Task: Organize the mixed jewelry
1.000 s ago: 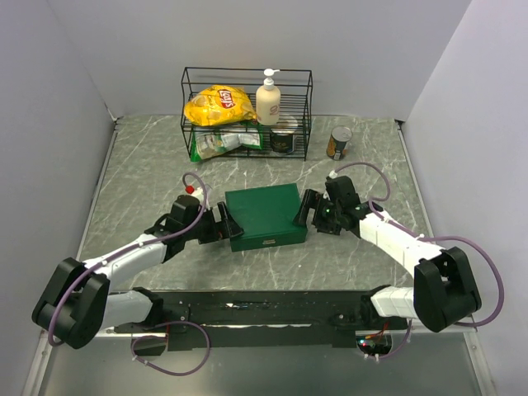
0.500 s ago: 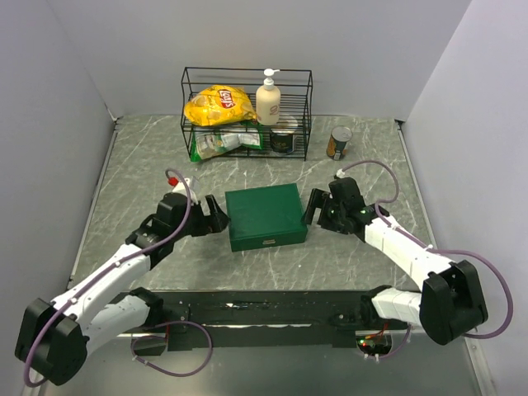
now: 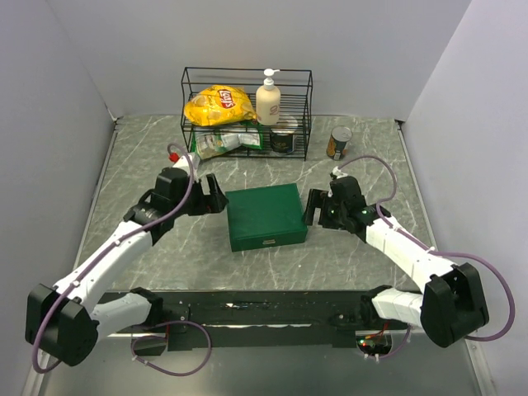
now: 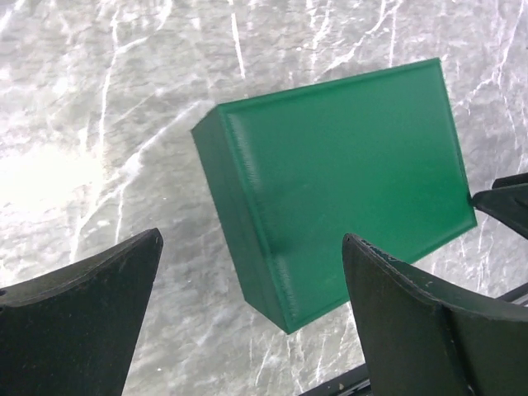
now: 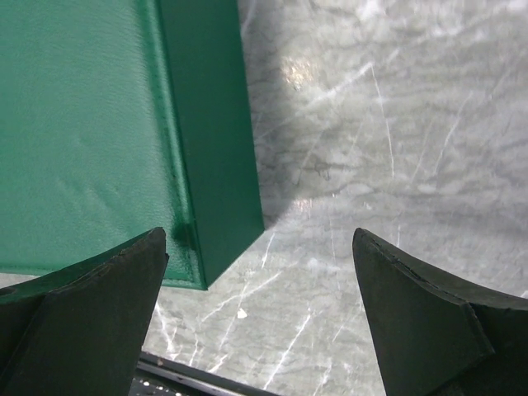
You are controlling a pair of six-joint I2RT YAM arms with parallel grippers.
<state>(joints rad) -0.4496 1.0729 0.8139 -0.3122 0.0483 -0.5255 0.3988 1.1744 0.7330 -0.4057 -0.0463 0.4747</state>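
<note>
A closed green box [image 3: 265, 215] sits at the middle of the table. It also shows in the left wrist view [image 4: 346, 173] and the right wrist view [image 5: 99, 132]. No jewelry is in view. My left gripper [image 3: 216, 196] is open and empty, raised just left of the box's far left corner; its midpoint in the left wrist view [image 4: 252, 309] lies over the box's near corner. My right gripper [image 3: 311, 208] is open and empty, beside the box's right side, and in the right wrist view [image 5: 260, 305] it hangs over the box's near right corner and the table beside it.
A black wire rack [image 3: 247, 111] stands at the back with a yellow chips bag [image 3: 218, 105], a white pump bottle [image 3: 268, 99], a green packet [image 3: 221, 141] and a dark can [image 3: 283, 140]. Another can [image 3: 338, 142] stands to the rack's right.
My left gripper has drawn away from the box's left side, lifted and moved back and up. My right gripper has backed slightly away from the box's right side.
</note>
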